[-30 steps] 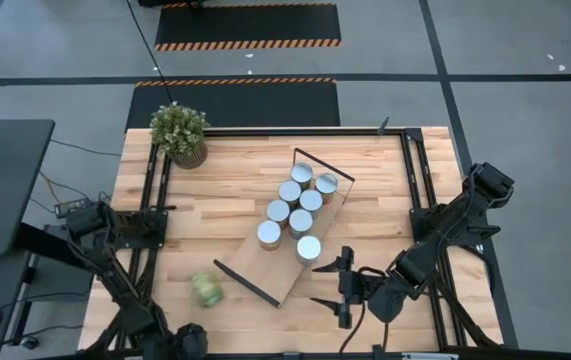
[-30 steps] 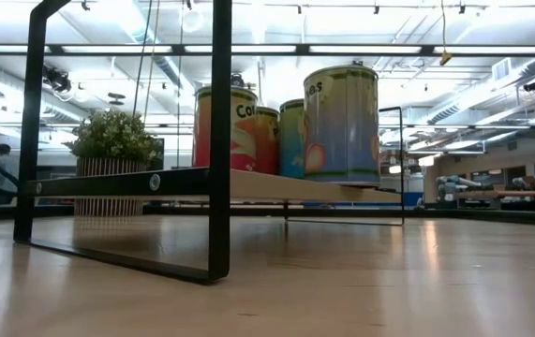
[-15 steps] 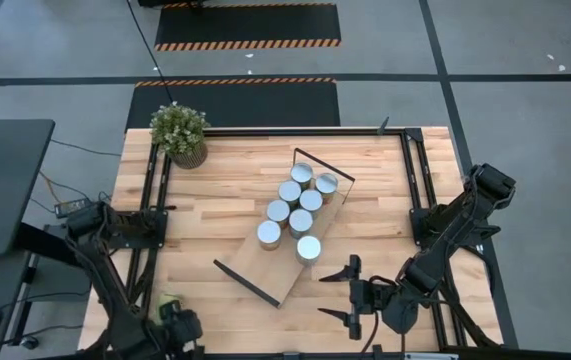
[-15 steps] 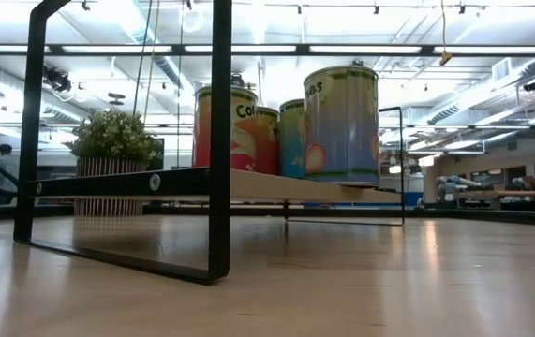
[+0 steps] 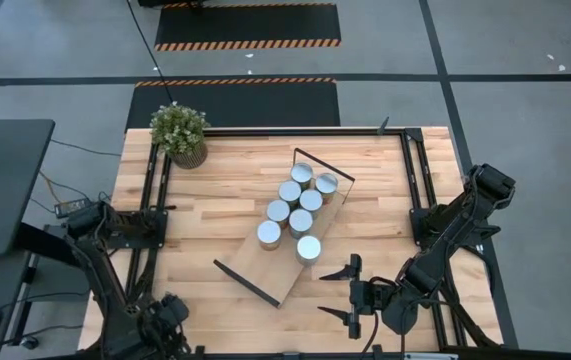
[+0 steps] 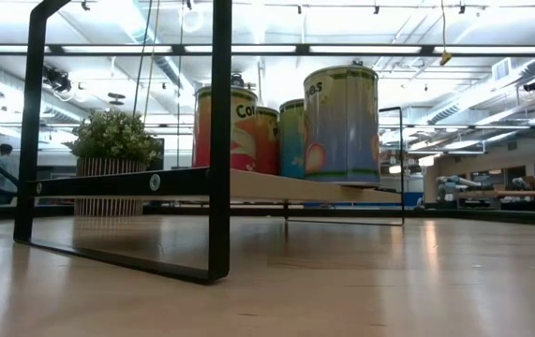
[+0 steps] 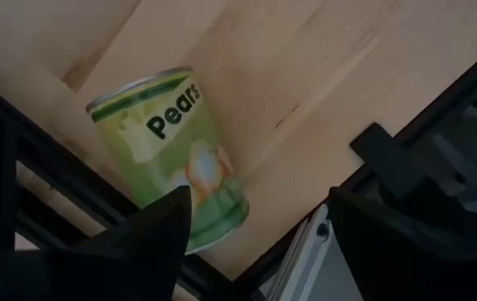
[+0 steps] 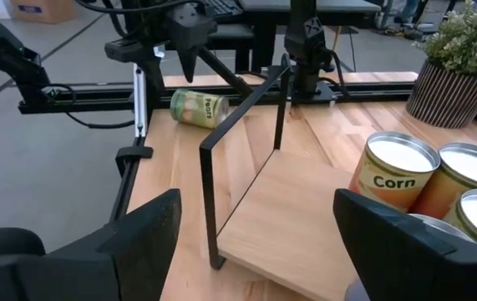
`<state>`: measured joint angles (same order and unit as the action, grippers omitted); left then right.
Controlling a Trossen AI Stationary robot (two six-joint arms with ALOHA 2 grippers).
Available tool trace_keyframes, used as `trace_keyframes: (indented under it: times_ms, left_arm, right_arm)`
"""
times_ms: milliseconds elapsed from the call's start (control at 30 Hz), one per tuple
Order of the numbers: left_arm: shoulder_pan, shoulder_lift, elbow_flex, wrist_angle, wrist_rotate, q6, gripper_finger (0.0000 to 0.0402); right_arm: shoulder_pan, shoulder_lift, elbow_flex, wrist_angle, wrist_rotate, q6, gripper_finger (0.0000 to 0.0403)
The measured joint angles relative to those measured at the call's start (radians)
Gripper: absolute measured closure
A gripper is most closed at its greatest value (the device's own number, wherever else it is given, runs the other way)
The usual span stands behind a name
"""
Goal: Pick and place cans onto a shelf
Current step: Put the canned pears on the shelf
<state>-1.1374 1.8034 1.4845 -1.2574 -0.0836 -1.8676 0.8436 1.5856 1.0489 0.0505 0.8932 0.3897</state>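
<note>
The green round metal can (image 7: 171, 159) has rolled to the wooden bench's (image 5: 385, 180) 7 o'clock edge, so the open left hand (image 7: 259, 196) must still grab it.

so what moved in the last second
The loose pears can shifted toward the table's left edge and lies unheld below the left gripper, which swung over it. The right gripper backed slightly off the shelf. The shelved cans stayed put.

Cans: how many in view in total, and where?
9. Eight silver-topped round tins stand in two rows on the light-wood board shelf. One green-labelled Pears can lies on its side on the plank tabletop, by its edge. More may be hidden.
</note>
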Motion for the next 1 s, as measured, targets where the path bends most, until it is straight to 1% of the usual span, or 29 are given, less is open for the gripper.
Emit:
trace_keyframes:
  times_ms: [300, 433, 567, 700, 833, 1000]
  left_arm:
    - [0.008, 0.0, -0.001, -0.002, -0.01, 0.079, 0.0116]
    - [0.008, 0.0, -0.002, 0.079, -0.016, 0.172, 0.0116]
    - [0.008, 0.0, -0.002, 0.157, -0.015, 0.227, 0.0116]
    - [0.018, 0.0, -0.002, 0.149, 0.024, 0.23, 0.0113]
    - [0.018, 0.0, -0.002, 0.121, 0.016, 0.198, 0.0084]
    - [0.018, 0.0, -0.002, 0.083, -0.006, 0.165, 0.002]
  right_arm:
    - [0.006, 0.0, 0.0, 0.0, -0.001, -0.005, 0.0083]
    - [0.005, 0.0, -0.007, 0.005, -0.001, -0.006, 0.0083]
    - [0.005, 0.001, -0.008, -0.001, -0.001, 0.001, 0.0083]
    - [0.005, 0.001, -0.008, 0.0, -0.002, 0.005, 0.0083]
    - [0.005, 0.001, -0.008, 0.0, -0.005, 0.009, 0.0083]
    - [0.005, 0.001, -0.009, 0.0, -0.005, 0.009, 0.0083]
